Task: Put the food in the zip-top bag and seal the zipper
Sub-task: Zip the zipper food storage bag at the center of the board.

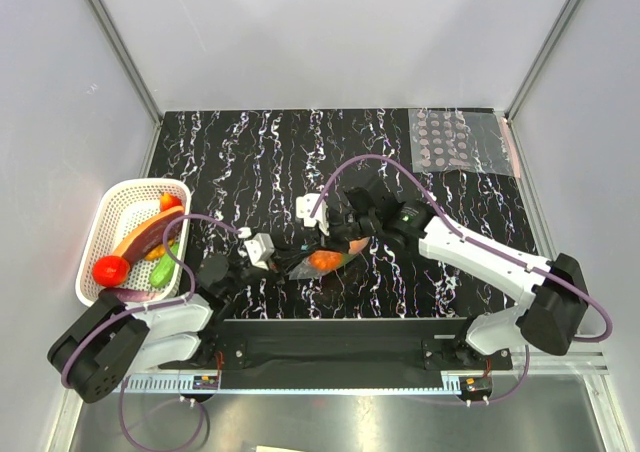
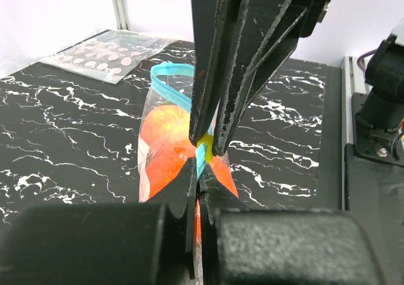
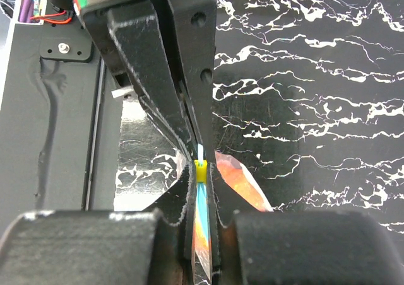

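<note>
- reaching in low from the left, the left gripper is clenched on the zipper of the zip-top bag.
- the right gripper angles in opposite, pinching the same strip at its yellow slider.
- orange food sits inside the bag, front-centre on the table.

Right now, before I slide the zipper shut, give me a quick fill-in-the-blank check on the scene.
1. The left gripper and right gripper both pinch the zip-top bag along its light ___ zipper.
2. The fruit inside the bag is ___.
3. The white basket with the tomato sits on the table's ___ side.

Missing words: blue; orange; left.
</note>
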Controlling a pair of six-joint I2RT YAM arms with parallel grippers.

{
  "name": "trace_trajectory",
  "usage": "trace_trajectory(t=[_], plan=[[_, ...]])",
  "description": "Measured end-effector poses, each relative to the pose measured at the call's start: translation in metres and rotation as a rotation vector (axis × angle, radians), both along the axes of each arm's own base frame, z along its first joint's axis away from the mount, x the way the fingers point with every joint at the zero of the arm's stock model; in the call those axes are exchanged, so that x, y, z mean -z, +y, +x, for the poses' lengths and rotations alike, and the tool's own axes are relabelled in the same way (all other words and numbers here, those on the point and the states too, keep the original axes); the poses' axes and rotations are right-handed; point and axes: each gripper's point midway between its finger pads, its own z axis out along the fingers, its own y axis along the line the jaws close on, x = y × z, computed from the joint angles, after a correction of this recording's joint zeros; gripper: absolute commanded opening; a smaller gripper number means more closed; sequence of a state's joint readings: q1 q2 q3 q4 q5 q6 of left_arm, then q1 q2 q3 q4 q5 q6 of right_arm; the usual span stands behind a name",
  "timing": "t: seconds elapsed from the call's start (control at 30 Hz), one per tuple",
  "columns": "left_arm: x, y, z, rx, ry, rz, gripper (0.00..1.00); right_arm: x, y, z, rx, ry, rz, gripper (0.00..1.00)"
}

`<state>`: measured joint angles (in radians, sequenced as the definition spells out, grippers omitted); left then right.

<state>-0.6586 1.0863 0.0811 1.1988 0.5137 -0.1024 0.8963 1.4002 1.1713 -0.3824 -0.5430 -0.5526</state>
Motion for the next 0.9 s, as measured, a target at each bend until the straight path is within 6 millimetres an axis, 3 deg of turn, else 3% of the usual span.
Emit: trace_trajectory(t=[0.5,0.9], plan=[[0.004,0.012,0.012,-0.046,0.106,-0.05,0.0,0.006,-0.004,0.015,0.066,-0.035,-0.025,0.03],[-0.007,0.034,0.039,-0.205,0.113,-0.113,0.0,0.005,-0.012,0.035,0.132,-0.063,-0.021,0.0]])
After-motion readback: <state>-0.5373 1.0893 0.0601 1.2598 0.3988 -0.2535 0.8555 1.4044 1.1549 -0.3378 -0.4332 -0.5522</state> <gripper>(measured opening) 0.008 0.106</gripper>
